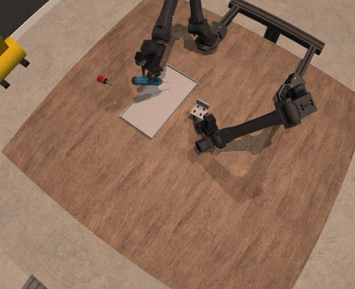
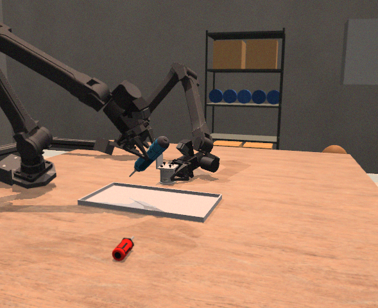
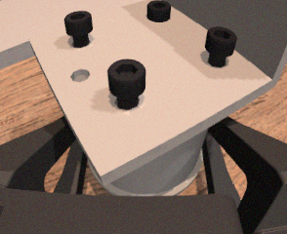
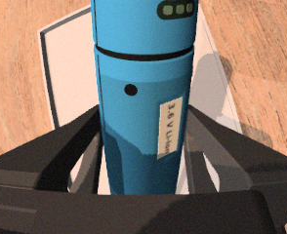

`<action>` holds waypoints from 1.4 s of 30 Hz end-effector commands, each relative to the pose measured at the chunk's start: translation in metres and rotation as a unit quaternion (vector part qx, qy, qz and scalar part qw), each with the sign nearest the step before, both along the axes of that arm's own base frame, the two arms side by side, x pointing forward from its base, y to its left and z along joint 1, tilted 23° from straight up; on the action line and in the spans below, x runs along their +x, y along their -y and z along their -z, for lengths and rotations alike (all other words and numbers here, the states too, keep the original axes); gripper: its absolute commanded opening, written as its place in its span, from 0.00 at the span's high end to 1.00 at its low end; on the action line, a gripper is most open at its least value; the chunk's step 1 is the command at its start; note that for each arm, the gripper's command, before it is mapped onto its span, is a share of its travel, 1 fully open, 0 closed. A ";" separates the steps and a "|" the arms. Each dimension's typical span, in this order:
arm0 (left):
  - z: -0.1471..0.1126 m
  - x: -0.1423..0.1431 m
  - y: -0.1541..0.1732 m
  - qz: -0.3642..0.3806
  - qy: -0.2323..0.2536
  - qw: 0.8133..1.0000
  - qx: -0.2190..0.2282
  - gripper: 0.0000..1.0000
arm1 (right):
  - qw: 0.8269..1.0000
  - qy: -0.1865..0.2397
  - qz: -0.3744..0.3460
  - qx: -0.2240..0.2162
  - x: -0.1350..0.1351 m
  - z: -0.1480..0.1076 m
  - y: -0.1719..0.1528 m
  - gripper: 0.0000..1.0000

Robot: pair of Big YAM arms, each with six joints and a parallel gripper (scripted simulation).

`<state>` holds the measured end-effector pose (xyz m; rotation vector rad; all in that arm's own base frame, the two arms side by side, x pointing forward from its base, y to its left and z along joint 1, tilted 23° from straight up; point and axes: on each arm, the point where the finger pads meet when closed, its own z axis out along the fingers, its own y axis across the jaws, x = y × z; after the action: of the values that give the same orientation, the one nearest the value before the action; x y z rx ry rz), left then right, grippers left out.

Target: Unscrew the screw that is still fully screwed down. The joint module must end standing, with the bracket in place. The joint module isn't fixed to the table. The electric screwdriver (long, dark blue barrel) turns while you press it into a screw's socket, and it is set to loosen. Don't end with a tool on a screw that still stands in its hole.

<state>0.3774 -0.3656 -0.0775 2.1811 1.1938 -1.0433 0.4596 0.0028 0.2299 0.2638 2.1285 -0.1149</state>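
Note:
The joint module point(image 2: 165, 174) point(image 3: 158, 172) stands upright on the table, with the pale L-shaped bracket point(image 3: 178, 93) on top. My left gripper point(image 1: 202, 120) point(image 2: 176, 172) point(image 3: 144, 115) is shut on its grey cylinder body, low at the sides. Several black socket screws stand in the bracket. Three stand raised; the far screw point(image 3: 158, 10) sits lowest. One hole point(image 3: 80, 75) is empty. My right gripper point(image 1: 150, 76) point(image 2: 138, 148) point(image 4: 143, 114) is shut on the blue electric screwdriver point(image 1: 146, 80) point(image 2: 151, 153) point(image 4: 143, 97). It holds it tilted, tip down, above the tray's far corner, left of the module.
A shallow grey tray point(image 1: 158, 107) point(image 2: 169, 203) lies between the arms, empty. A small red manual screwdriver point(image 1: 102, 79) point(image 2: 122, 249) lies on the table beside the tray. A black frame point(image 1: 276, 23) stands at the table's back edge.

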 end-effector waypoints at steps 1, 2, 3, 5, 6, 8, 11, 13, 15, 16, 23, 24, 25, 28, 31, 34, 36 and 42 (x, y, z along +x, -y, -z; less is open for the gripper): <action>-0.006 0.006 0.004 0.001 0.008 1.000 -0.006 0.41 | 0.998 0.054 -0.039 -0.016 0.002 -0.033 -0.026 0.58; -0.006 0.006 0.004 0.001 0.008 1.000 -0.006 0.41 | 0.997 0.057 -0.045 -0.019 0.002 -0.032 -0.030 0.58; -0.006 0.006 0.004 0.001 0.008 1.000 -0.006 0.41 | 0.997 0.061 -0.051 -0.022 0.002 -0.032 -0.034 0.58; -0.006 0.006 0.004 0.001 0.008 1.000 -0.006 0.41 | 0.995 0.089 -0.051 -0.018 0.014 -0.066 -0.037 0.58; -0.006 0.006 0.004 0.001 0.008 1.000 -0.006 0.41 | 0.995 0.089 -0.051 -0.018 0.014 -0.066 -0.037 0.58; -0.006 0.006 0.004 0.001 0.008 1.000 -0.006 0.41 | 0.995 0.089 -0.051 -0.018 0.014 -0.066 -0.037 0.58; -0.006 0.006 0.004 0.001 0.008 1.000 -0.006 0.41 | 0.995 0.071 -0.069 -0.031 -0.001 -0.032 -0.047 0.58; -0.006 0.006 0.004 0.001 0.008 1.000 -0.006 0.41 | 0.993 0.079 -0.080 -0.037 -0.003 -0.032 -0.056 0.58; -0.006 0.006 0.004 0.001 0.008 1.000 -0.006 0.41 | 0.991 0.086 -0.091 -0.043 -0.005 -0.032 -0.064 0.58; -0.006 0.006 0.004 0.001 0.008 1.000 -0.006 0.41 | 0.990 0.089 -0.097 -0.046 -0.006 -0.032 -0.068 0.58; -0.006 0.006 0.004 0.001 0.008 1.000 -0.006 0.41 | 0.983 0.132 -0.118 -0.052 0.002 -0.065 -0.089 0.58; -0.006 0.006 0.004 0.001 0.008 1.000 -0.006 0.41 | 0.983 0.132 -0.118 -0.052 0.002 -0.065 -0.089 0.58; -0.006 0.006 0.004 0.001 0.008 1.000 -0.006 0.41 | 0.983 0.132 -0.118 -0.052 0.002 -0.065 -0.089 0.58; -0.006 0.006 0.004 0.001 0.008 1.000 -0.006 0.41 | 0.982 0.115 -0.136 -0.065 -0.015 -0.032 -0.097 0.58; -0.006 0.006 0.004 0.001 0.008 1.000 -0.006 0.41 | 0.978 0.127 -0.152 -0.073 -0.020 -0.032 -0.108 0.58; -0.006 0.006 0.004 0.001 0.008 1.000 -0.006 0.41 | 0.973 0.138 -0.167 -0.081 -0.025 -0.032 -0.120 0.58; -0.006 0.006 0.004 0.001 0.008 1.000 -0.006 0.41 | 0.969 0.146 -0.177 -0.087 -0.028 -0.032 -0.127 0.58; -0.006 0.006 0.004 0.001 0.008 1.000 -0.006 0.41 | 0.964 0.177 -0.179 -0.082 -0.019 -0.065 -0.137 0.58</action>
<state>0.3774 -0.3656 -0.0775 2.1811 1.1938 -1.0433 0.4299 0.1282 0.2343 -0.2045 1.9002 -0.0624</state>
